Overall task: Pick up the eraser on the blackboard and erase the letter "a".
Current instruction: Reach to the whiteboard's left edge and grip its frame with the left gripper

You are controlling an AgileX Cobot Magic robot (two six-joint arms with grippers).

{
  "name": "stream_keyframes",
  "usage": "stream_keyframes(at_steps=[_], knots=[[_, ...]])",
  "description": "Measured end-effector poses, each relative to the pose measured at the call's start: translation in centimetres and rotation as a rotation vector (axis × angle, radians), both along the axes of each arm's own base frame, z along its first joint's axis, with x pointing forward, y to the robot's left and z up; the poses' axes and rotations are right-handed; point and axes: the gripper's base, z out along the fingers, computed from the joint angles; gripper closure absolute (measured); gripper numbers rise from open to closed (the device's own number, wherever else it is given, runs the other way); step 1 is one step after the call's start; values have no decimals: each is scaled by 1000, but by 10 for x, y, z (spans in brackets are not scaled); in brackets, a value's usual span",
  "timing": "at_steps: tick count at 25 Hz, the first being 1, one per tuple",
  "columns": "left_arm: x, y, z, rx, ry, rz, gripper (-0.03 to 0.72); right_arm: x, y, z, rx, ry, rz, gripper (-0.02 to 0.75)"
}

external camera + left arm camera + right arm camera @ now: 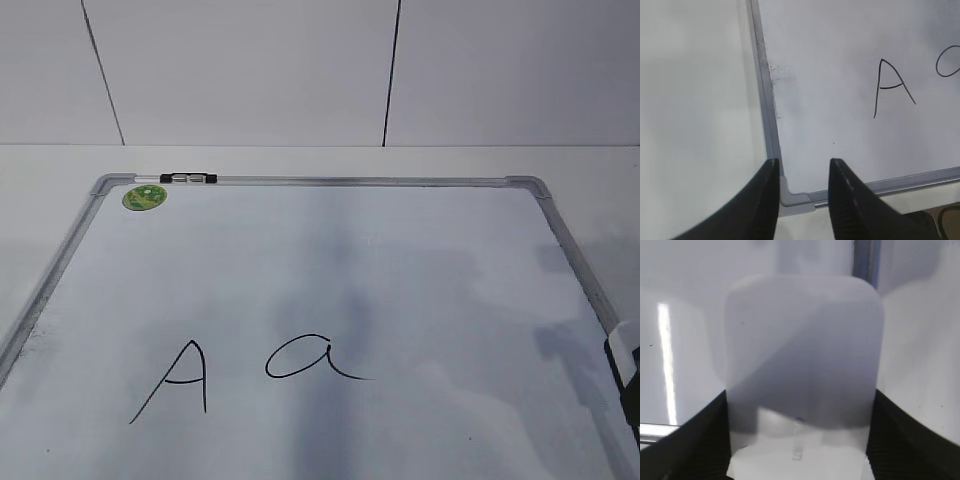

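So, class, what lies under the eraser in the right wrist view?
The eraser lies between the right jaws, over the blackboard; its frame shows above. The patch of board beneath is covered, so unseen.

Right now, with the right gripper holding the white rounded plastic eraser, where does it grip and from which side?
It grips the white rounded-rectangle plastic eraser across its two long straight sides, from above. It is held up above the white dry-erase blackboard, and the right gripper already has a finger on each side of it, so closing there holds it squarely.
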Motion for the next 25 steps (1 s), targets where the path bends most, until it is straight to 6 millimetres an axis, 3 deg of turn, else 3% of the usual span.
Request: stream_keyframes(at_steps=[7,13,20,25], knots=[[69,-4,-2,10,226,2,428,-1,0,0,0,15,0,166],[118,-6,-16,18,364,3,344,-2,0,0,1,17,-1,166],[157,-8,-32,21,437,11,313,-2,0,0,1,16,1,166],[175,-9,-48,23,446,24,312,-3,0,-1,-1,37,2,166]])
